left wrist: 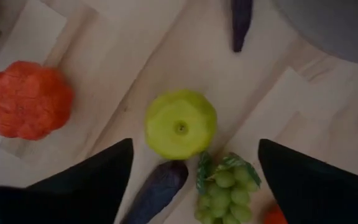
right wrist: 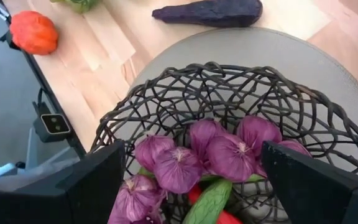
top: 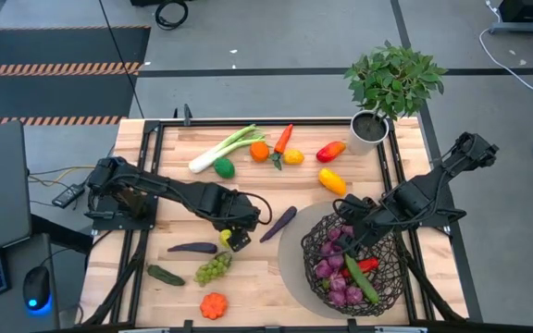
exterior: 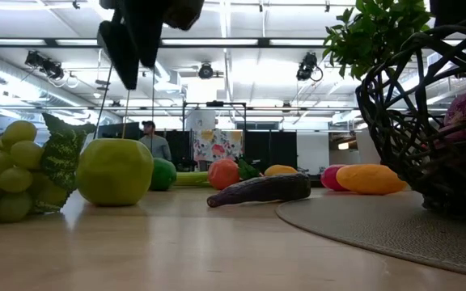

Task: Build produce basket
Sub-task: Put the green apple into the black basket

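L hand (left wrist: 191,177) open over small yellow-green round toy apple (left wrist: 180,124) on tabletop (left wrist: 135,56); prob. light, stiff, smooth: pinch across its middle. R hand (right wrist: 191,186) open over dark woven-wire basket (right wrist: 229,81).

Potted plant (top: 391,83), leafy green in a white pot, stands upright at the table's far corner, well beyond the right pincer (top: 348,225) and on that arm's side. Round grey mat (top: 291,250) lies flat on the wooden table (top: 174,148) directly below the right pincer, between the two pincers' stations. Keyboard and blue-lit mouse (top: 35,289) sit off the table, well outside the left pincer (top: 234,233). In the low view, a person (exterior: 154,141) stands far back in the room.
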Tool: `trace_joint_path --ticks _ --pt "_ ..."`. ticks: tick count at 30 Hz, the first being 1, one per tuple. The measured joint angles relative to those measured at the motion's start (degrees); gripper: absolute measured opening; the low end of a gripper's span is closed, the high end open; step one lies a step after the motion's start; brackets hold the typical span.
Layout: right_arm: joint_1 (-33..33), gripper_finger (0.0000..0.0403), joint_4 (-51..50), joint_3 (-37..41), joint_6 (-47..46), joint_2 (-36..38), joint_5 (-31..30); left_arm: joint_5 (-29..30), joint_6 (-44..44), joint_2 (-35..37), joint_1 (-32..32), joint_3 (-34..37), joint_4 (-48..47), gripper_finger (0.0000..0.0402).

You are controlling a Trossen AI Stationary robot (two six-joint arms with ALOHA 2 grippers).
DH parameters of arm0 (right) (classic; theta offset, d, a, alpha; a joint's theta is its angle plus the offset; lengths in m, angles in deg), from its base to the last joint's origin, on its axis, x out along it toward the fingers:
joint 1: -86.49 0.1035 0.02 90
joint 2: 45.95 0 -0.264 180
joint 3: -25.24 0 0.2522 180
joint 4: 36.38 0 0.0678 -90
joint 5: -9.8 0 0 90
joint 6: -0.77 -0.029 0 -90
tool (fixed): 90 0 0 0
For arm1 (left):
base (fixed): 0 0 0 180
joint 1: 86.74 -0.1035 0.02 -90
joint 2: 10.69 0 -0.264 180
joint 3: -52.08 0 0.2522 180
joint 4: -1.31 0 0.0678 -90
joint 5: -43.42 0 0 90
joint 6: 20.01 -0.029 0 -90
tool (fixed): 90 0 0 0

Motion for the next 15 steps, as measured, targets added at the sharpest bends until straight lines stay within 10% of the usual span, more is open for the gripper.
trace_joint_path --ticks 15 --pt "0.14 0.0378 -1.15 0.00 2.52 0.00 2.60 -7.58 7.29 -2.28 0.04 8.95 8.35 0.0400"
